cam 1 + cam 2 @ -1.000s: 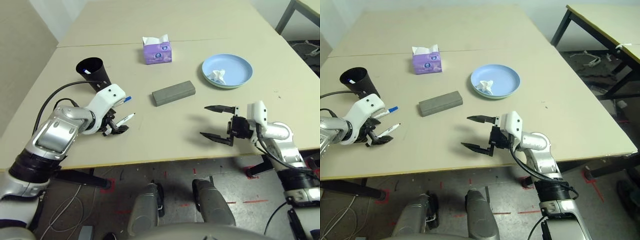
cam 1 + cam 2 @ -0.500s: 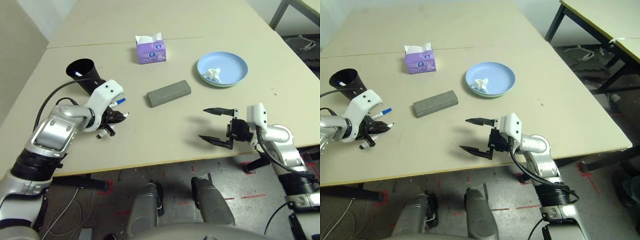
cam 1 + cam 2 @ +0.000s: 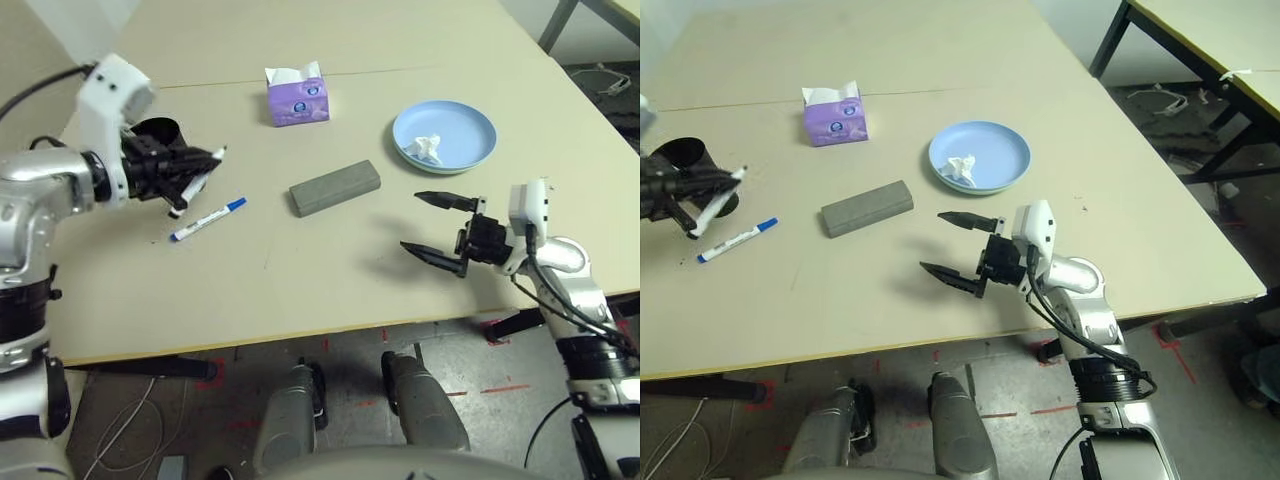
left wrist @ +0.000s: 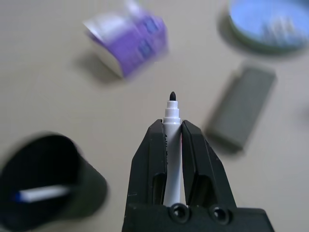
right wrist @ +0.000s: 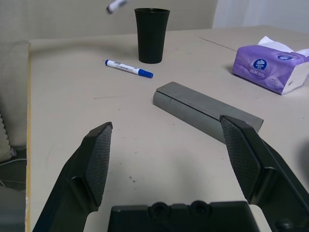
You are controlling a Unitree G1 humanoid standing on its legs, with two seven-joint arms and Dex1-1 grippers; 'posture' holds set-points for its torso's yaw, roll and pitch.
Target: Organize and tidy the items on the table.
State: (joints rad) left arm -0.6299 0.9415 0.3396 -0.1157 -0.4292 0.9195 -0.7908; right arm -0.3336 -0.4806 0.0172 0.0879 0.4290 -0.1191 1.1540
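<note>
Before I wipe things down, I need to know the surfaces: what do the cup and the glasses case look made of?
The black cup looks like smooth plastic with a dull, faint sheen. The grey glasses case seems covered in matte leatherette or fabric; its even, shine-free surface leaves that open.

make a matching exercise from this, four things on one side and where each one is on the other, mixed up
1. pen with blue cap
2. white tissue
3. held pen
4. glasses case

A. between the left gripper's closed fingers
B. on the table, grey and oblong
C. in the blue plate
D. lying on the table near the black cup

Pairs: 1-D, 2-C, 3-A, 4-B
</note>
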